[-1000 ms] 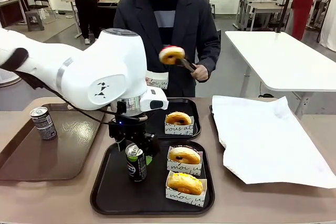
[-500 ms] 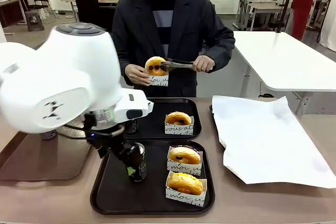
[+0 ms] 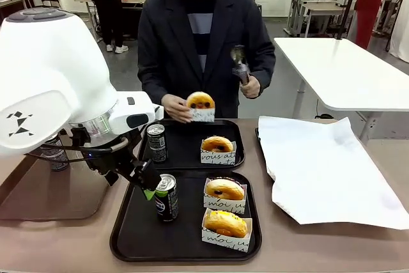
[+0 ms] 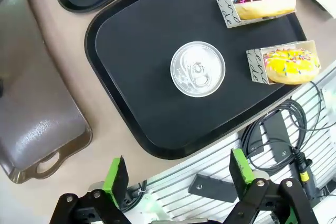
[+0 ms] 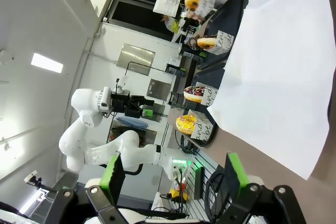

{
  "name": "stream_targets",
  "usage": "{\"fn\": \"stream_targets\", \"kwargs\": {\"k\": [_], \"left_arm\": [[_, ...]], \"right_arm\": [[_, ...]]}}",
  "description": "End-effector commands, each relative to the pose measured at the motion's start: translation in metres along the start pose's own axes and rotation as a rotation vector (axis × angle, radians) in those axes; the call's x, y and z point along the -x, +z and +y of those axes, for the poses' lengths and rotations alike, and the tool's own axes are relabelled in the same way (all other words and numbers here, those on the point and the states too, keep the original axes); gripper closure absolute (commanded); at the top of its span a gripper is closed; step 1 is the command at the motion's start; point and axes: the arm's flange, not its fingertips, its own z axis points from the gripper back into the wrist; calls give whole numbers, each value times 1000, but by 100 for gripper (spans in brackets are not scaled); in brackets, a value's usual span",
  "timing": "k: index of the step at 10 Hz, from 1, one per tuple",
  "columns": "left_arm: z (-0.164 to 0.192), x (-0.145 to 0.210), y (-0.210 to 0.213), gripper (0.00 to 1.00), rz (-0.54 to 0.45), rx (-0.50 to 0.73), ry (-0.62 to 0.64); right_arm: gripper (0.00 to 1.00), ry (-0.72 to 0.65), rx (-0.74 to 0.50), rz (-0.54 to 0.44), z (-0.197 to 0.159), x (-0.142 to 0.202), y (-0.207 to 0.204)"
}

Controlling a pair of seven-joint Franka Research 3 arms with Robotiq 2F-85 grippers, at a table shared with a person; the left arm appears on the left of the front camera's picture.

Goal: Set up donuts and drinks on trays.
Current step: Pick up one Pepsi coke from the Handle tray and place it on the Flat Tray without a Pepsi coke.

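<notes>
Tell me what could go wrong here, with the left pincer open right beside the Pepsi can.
1. The left pincer hangs open right beside the upright Pepsi can on the near tray; a sideways swing could tip the slim can, possibly onto the boxed donuts.
2. The person's hand holds a boxed donut above the far tray, beside the bulky left arm; a sweep there could collide.

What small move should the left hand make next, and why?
Probably swing toward the can on the brown tray. The left hand is open and clear of the Pepsi can, which stands on the near black tray.
</notes>
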Motion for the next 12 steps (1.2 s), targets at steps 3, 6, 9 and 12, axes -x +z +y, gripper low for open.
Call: {"fn": "stream_targets", "kwargs": {"k": [3, 6, 9, 12], "left_arm": [[-7, 4, -4, 0, 8, -27, -32], [50, 6, 23, 0, -47, 306, 92], [159, 45, 12, 0, -61, 621, 212], [265, 90, -17, 0, -121, 873, 327]], "right_arm": [[0, 14, -10, -2, 1, 2, 0], [0, 14, -10, -2, 1, 2, 0], [0, 14, -10, -2, 1, 2, 0], [0, 14, -10, -2, 1, 2, 0]]}}
